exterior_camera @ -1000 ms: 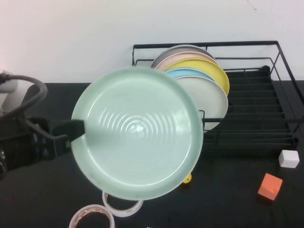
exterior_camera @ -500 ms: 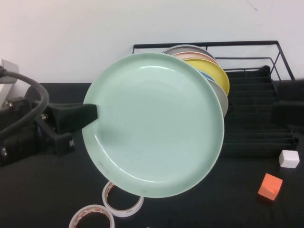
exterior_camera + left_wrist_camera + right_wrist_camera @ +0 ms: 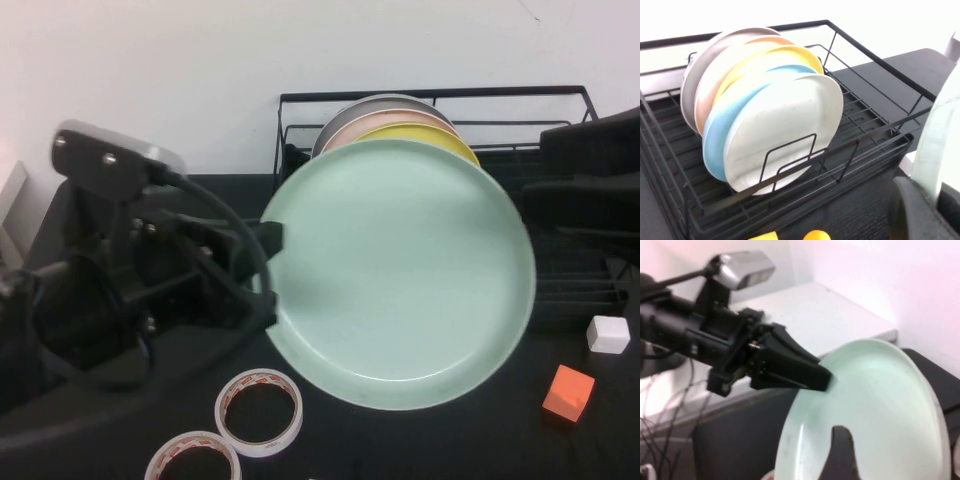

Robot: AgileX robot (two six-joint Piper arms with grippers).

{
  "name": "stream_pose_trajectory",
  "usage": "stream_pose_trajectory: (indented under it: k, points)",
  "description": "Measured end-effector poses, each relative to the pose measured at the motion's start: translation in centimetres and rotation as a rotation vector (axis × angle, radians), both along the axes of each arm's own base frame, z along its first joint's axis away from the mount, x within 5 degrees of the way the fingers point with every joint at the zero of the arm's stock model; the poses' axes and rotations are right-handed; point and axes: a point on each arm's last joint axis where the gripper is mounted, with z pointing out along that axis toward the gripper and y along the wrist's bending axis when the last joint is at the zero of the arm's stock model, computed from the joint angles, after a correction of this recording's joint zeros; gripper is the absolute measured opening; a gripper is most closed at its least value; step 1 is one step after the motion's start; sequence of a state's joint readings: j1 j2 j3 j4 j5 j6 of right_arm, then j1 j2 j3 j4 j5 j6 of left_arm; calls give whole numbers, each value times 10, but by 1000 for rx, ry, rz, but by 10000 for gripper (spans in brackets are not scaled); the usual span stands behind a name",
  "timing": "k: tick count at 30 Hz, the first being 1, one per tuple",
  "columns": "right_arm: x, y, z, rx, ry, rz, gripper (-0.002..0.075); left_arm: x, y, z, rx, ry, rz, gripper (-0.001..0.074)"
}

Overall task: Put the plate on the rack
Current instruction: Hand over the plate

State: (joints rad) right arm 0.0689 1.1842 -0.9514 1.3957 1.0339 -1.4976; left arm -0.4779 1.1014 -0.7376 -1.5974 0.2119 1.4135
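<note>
One large rack [image 3: 560,200] is sitting at the back of the counter [image 3: 470,440], already carrying five upright plates [image 3: 765,125] at its left end, while the slotted base to their right is lying free. The mint plate [image 3: 400,270] is hanging in the air in front of those plates, tilted up with its face towards the camera, clear of the counter. The left end effector [image 3: 268,240] is pinching its left rim, fingers closed on the edge. The right end effector [image 3: 590,160] is hovering over the rack's right part; it is wide open.

The plate is looking rigid, glossy and probably slippery, and likely breakable, so a single rim pinch is bearing all its weight and may be letting it swing. A firm hold on the raised rim seems best. Two tape rolls [image 3: 258,410], an orange block [image 3: 568,392] and a white block [image 3: 608,334] are lying nearby.
</note>
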Motion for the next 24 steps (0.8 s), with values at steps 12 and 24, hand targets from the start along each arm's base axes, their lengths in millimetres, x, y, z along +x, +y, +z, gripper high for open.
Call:
stream_pose_trajectory:
  k: [12, 24]
  points:
    - [8, -5, -13, -105, 64, -75, 520, -7, -15, -1, 48, -61, -72, 5]
    - [23, 2, -43, -89, 265, 56, 466, -6, -21, 3, 24, -63, -123, 5]
